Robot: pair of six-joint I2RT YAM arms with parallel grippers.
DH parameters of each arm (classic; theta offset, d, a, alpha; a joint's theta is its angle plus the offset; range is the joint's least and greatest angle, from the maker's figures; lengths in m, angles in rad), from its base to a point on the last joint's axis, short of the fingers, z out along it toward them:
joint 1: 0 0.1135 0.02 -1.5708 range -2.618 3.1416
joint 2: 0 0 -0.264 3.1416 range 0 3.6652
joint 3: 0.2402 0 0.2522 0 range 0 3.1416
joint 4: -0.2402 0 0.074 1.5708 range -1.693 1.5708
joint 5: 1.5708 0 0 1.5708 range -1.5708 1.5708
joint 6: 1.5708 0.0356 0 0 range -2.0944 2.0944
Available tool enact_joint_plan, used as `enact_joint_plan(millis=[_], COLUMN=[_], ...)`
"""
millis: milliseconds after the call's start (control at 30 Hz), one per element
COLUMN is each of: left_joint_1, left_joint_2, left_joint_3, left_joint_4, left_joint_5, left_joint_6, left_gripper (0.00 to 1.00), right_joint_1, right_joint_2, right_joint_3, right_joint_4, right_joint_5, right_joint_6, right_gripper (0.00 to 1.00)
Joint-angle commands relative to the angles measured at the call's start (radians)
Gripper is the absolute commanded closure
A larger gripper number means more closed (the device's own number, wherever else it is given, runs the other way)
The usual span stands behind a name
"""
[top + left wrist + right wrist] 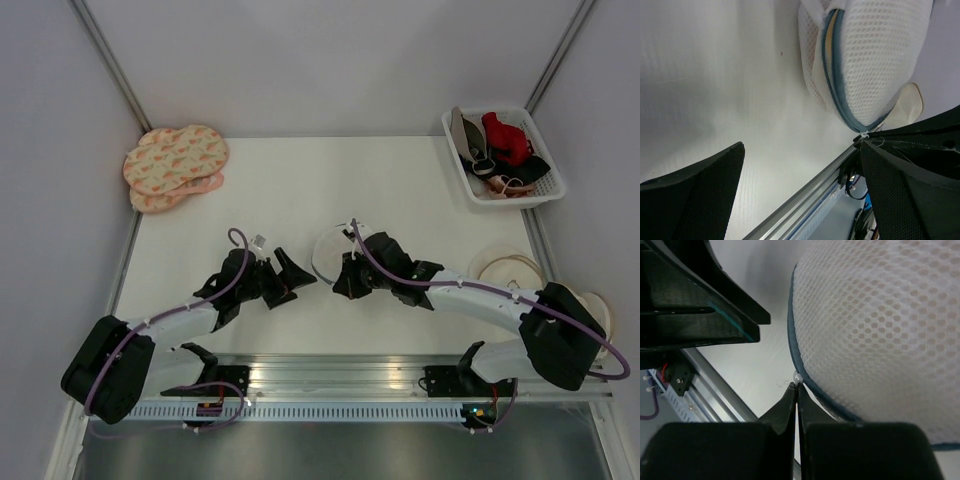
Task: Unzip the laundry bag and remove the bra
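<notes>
Right end effector (796,388) shut, laundry bag (880,330) veiling bra (830,27)

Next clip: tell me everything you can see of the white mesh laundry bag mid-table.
The round domed white mesh laundry bag lies on the white table near its middle. Its honeycomb mesh is ringed by a blue-grey zip, which looks parted along one stretch, showing peach-beige fabric inside; the same tint shows through the mesh. The right claw, shut, pinches a small white tab at the rim. The open left claw stands clear.
</notes>
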Motion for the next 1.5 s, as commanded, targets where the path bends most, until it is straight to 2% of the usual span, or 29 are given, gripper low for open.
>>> enact_joint_plan(millis=[0, 267, 367, 467, 567, 600, 667, 700, 767, 800, 900, 1033, 1067, 1267, 1367, 1467], left_joint_1=[-0.008, -0.009, -0.019, -0.039, -0.048, -0.048, -0.048, -0.048, -0.048, -0.048, -0.031, 0.023, 0.030, 0.076, 0.089, 0.103], left_joint_2=[-0.039, 0.030, 0.082, 0.132, 0.165, 0.169, 0.169, 0.168, 0.159, 0.154, 0.136, 0.122, 0.123, 0.195, 0.290, 0.407], left_joint_3=[-0.032, -0.018, -0.004, 0.011, -0.003, -0.007, -0.015, -0.016, -0.003, -0.003, 0.039, 0.097, 0.106, 0.186, 0.289, 0.417], left_joint_4=[0.136, 0.264, 0.323, 0.363, 0.436, 0.450, 0.458, 0.456, 0.423, 0.403, 0.323, 0.172, 0.154, 0.065, 0.000, 0.002], left_joint_5=[-0.059, -0.082, -0.056, -0.033, -0.022, -0.017, -0.016, -0.017, -0.025, -0.025, -0.019, 0.004, 0.013, 0.087, 0.099, 0.143], left_joint_6=[-0.123, -0.235, -0.264, -0.281, -0.306, -0.312, -0.321, -0.320, -0.302, -0.301, -0.237, -0.124, -0.107, 0.025, 0.122, 0.195], left_gripper=[0.00, 0.00, 0.03, 0.10, 0.26, 0.38, 0.55, 0.70, 0.84, 0.87, 0.93, 0.96, 0.97, 0.98, 0.98, 0.93], right_joint_1=[0.002, 0.022, 0.028, 0.031, 0.031, 0.031, 0.031, 0.034, 0.034, 0.034, 0.034, 0.034, 0.031, -0.036, -0.056, -0.056], right_joint_2=[0.043, 0.006, -0.009, -0.018, -0.018, -0.017, -0.012, -0.011, -0.011, -0.011, -0.017, -0.005, -0.005, -0.025, -0.012, 0.001], right_joint_3=[0.016, -0.021, -0.036, -0.045, -0.045, -0.044, -0.042, -0.041, -0.036, -0.034, -0.031, 0.004, 0.015, 0.038, 0.058, 0.061], right_joint_4=[0.152, 0.169, 0.170, 0.178, 0.178, 0.173, 0.164, 0.158, 0.101, 0.101, -0.017, -0.294, -0.328, -0.428, -0.427, -0.371], right_joint_5=[-0.180, -0.200, -0.200, -0.203, -0.206, -0.206, -0.208, -0.202, -0.171, -0.171, -0.085, 0.221, 0.330, 0.614, 0.657, 0.615], right_joint_6=[0.020, 0.014, 0.006, -0.002, -0.012, -0.017, -0.023, -0.023, -0.041, -0.041, -0.069, -0.045, -0.020, 0.057, 0.064, 0.040], right_gripper=[0.99, 1.00, 0.99, 1.00, 1.00, 1.00, 1.00, 1.00, 1.00, 1.00, 0.99, 1.00, 0.99, 1.00, 1.00, 1.00])
